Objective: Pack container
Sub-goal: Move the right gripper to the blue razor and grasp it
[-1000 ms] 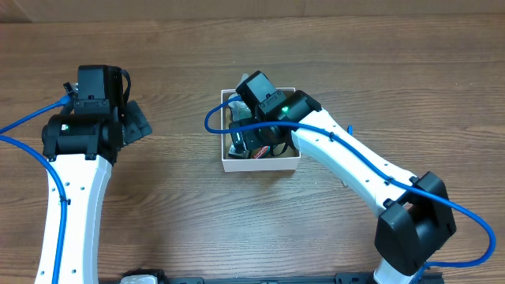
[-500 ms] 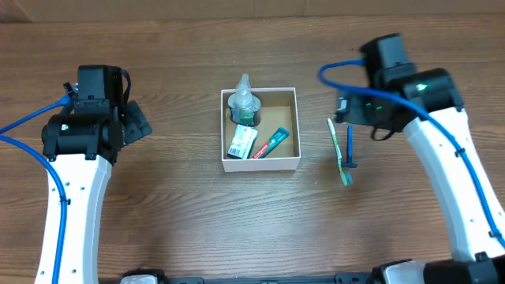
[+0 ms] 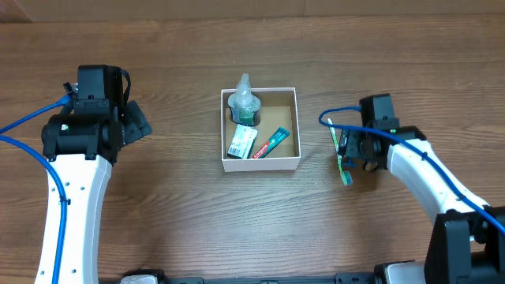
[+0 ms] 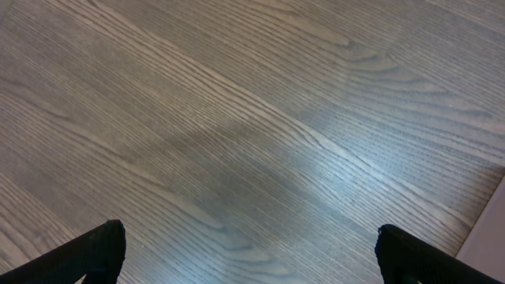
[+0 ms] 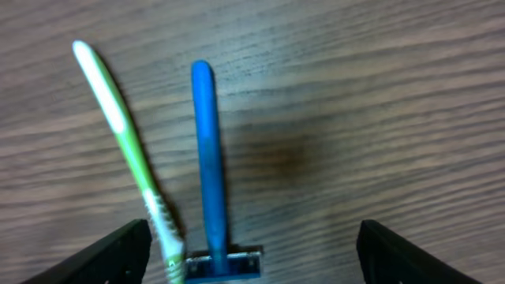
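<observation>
The container [image 3: 260, 164] is a white-walled square box with a brown inside, at the table's middle. It holds a clear bottle [image 3: 244, 106], a white-and-green packet [image 3: 241, 143] and a toothpaste tube [image 3: 271, 142]. My right gripper [image 3: 349, 147] is open to its right, low over a green-and-white toothbrush [image 3: 342, 164] and a blue razor. In the right wrist view the razor [image 5: 208, 158] and toothbrush [image 5: 131, 154] lie side by side between the open fingers [image 5: 252, 260], which hold nothing. My left gripper [image 3: 132, 122] is open and empty at the far left, over bare wood [image 4: 248, 252].
The table is brown wood grain. A pale strip [image 4: 489, 237] shows at the right edge of the left wrist view. The right arm's blue cable [image 3: 335, 118] loops between the container and the toothbrush.
My right gripper left the container, swung out to the right, and has come down over the toothbrush and razor. The left arm has not moved.
</observation>
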Robot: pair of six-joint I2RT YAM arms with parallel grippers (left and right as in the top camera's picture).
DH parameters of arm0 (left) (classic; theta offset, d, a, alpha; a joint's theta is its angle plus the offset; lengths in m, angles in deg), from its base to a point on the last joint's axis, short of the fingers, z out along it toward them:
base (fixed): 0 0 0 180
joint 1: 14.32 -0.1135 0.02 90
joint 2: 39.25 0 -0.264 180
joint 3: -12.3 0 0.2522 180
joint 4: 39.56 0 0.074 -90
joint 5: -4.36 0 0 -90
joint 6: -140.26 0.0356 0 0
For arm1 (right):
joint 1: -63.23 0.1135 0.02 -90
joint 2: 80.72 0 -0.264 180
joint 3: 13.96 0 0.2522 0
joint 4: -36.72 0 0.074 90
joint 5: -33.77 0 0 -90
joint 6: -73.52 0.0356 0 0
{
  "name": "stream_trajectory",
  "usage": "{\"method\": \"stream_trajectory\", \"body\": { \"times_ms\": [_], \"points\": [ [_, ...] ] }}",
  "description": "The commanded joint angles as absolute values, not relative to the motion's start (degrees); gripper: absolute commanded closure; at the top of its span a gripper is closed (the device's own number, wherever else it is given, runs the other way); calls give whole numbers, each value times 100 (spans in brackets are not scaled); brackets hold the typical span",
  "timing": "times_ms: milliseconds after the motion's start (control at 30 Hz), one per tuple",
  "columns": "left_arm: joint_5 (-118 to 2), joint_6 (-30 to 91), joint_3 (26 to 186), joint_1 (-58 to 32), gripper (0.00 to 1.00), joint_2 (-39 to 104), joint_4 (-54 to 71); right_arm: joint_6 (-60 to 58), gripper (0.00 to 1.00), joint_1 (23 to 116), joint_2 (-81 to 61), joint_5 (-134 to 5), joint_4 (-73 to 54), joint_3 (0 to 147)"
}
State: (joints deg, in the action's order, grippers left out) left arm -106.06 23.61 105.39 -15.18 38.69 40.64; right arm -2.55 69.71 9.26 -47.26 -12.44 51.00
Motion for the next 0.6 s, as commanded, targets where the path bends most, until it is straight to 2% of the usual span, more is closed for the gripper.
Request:
{"method": "stream_trajectory", "body": {
  "times_ms": [0,233,567],
  "points": [
    [-10700,2301,10604,-1540,0,3869,4059,-427,16,6987,893,-4730,-849,4654],
    [-10700,2299,10604,-1540,0,3869,4057,-805,16,6987,893,-4883,-503,4510],
    [-10700,2299,10604,-1540,0,3869,4057,-799,28,6987,923,-4949,-151,4510]
  ]
}}
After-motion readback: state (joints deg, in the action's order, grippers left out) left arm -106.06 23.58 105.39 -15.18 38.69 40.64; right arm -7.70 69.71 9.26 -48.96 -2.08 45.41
